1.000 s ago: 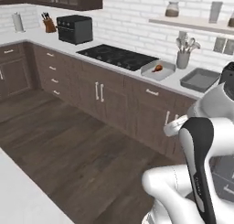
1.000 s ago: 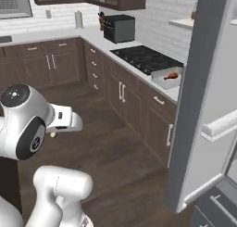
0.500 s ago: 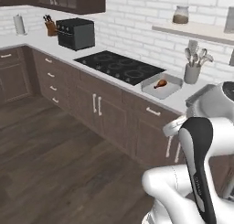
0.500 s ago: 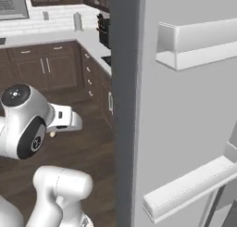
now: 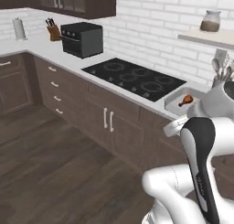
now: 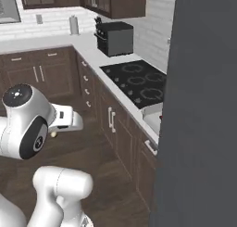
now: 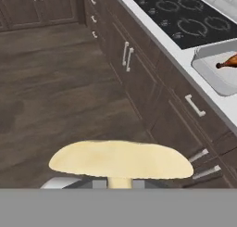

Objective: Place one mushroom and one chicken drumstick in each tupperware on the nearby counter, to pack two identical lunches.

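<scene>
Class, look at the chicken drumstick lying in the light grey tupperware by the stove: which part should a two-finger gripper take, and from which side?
Grip the chicken drumstick across its thick bulbous end, coming from above: it lies flat in the open-topped tupperware, whose walls block a sideways approach, and the bone tip looks too thin to hold.

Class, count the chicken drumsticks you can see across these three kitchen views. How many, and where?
1. One chicken drumstick lies in the light grey tupperware on the counter right of the cooktop. A second may be hidden elsewhere.
</scene>
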